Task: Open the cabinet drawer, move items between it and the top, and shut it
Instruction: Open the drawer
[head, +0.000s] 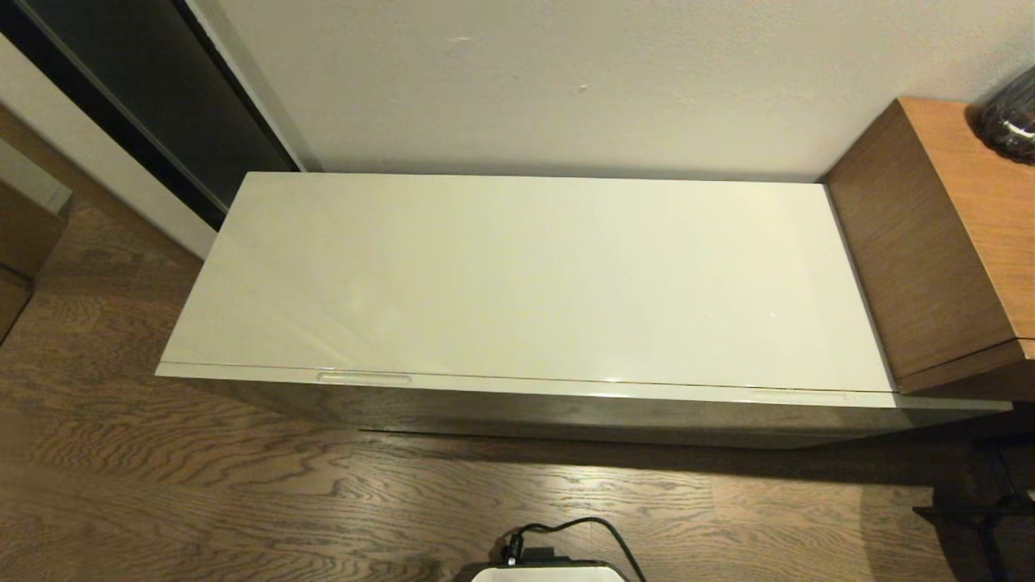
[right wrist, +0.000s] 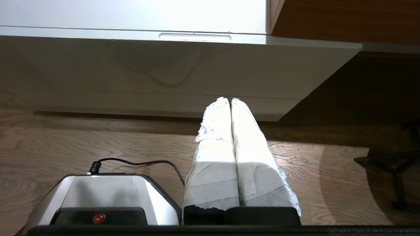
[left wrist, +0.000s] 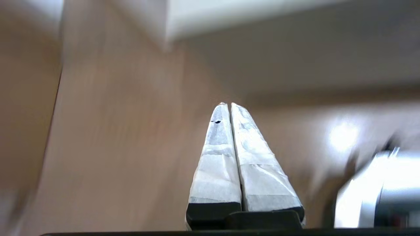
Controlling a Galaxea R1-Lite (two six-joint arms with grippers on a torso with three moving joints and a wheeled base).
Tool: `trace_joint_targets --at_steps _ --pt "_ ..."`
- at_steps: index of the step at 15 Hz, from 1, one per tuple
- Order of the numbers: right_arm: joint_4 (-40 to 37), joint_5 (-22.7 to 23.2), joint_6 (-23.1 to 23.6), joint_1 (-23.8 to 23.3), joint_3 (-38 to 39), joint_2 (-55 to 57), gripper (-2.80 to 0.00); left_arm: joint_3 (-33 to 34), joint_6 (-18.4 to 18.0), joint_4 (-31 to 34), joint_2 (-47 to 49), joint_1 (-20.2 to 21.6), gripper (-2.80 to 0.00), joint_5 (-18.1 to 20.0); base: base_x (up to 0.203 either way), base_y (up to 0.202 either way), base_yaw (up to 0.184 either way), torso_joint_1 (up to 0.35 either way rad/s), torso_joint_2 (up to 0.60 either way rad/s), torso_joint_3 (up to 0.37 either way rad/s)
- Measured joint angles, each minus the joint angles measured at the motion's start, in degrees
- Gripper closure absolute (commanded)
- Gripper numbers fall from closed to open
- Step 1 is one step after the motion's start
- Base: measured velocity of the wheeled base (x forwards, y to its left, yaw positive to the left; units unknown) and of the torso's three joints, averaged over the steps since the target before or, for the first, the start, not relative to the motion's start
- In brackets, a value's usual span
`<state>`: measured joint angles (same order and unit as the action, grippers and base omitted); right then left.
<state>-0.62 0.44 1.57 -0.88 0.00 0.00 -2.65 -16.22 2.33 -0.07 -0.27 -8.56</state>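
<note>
- The right end effector (right wrist: 229,100) has its taped fingers pressed together, holding nothing; it hangs high over the wooden floor (right wrist: 98,144) in front of the cabinet, well apart from it
- The left end effector (left wrist: 227,105) is likewise closed flat and empty, pointing across the floor toward the cabinet's left end; neither arm shows in the head view
- The cabinet drawer (head: 517,404) is fully closed, its glossy face flush under the slab, so none of the items can be seen
- An oblong recess (head: 364,377) sits on the upper edge near the left end, and a second, fainter one (head: 800,395) near the right; from the right wrist that second recess (right wrist: 195,36) lies ahead of and above the fingers
- The top (head: 517,275) carries nothing that can be seen
- The taller brown wooden unit (head: 946,242) butts against the cabinet's right end, with a dark object (head: 1011,121) on it
- The robot base (right wrist: 101,196) and its black cable (right wrist: 141,164) lie on the floor below and to the left of the right fingers
- Judged risks: the recess is shallow and the face glossy, so closed fingertips could slip out instead of hooking it
- Pulling such a wide drawer from one end could rack and jam it
- A high approach could scrape the top, and a swing to the right could hit the wooden unit
</note>
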Motion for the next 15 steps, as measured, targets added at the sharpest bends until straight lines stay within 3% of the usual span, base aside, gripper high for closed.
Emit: trace_joint_targets --at_steps 2,5,7,9,11,12,15 --pt "0.0 0.0 0.0 0.0 0.0 0.0 0.00 1.9 -0.6 -9.3 0.0 0.0 0.00 3.2 0.000 0.000 0.000 0.000 0.00 0.000" --pt "0.0 0.0 0.0 0.0 0.0 0.0 0.00 2.5 1.0 -11.1 0.0 0.0 0.00 3.1 0.000 0.000 0.000 0.000 0.00 0.000" --pt "0.0 0.0 0.0 0.0 0.0 0.0 0.00 2.6 7.2 -10.7 0.0 0.0 0.00 3.4 0.000 0.000 0.000 0.000 0.00 0.000" --pt "0.0 0.0 0.0 0.0 0.0 0.0 0.00 2.6 11.0 -10.6 0.0 0.0 0.00 3.9 0.000 0.000 0.000 0.000 0.00 0.000" --pt "0.0 0.0 0.0 0.0 0.0 0.0 0.00 2.6 18.5 -8.6 0.0 0.0 0.00 6.5 0.000 0.000 0.000 0.000 0.00 0.000" --pt "0.0 0.1 0.0 0.0 0.0 0.0 0.00 2.6 20.0 -6.8 0.0 0.0 0.00 7.8 0.000 0.000 0.000 0.000 0.00 0.000" --pt "0.0 0.0 0.0 0.0 0.0 0.0 0.00 2.5 17.4 -4.1 0.0 0.0 0.00 8.5 0.000 0.000 0.000 0.000 0.00 0.000"
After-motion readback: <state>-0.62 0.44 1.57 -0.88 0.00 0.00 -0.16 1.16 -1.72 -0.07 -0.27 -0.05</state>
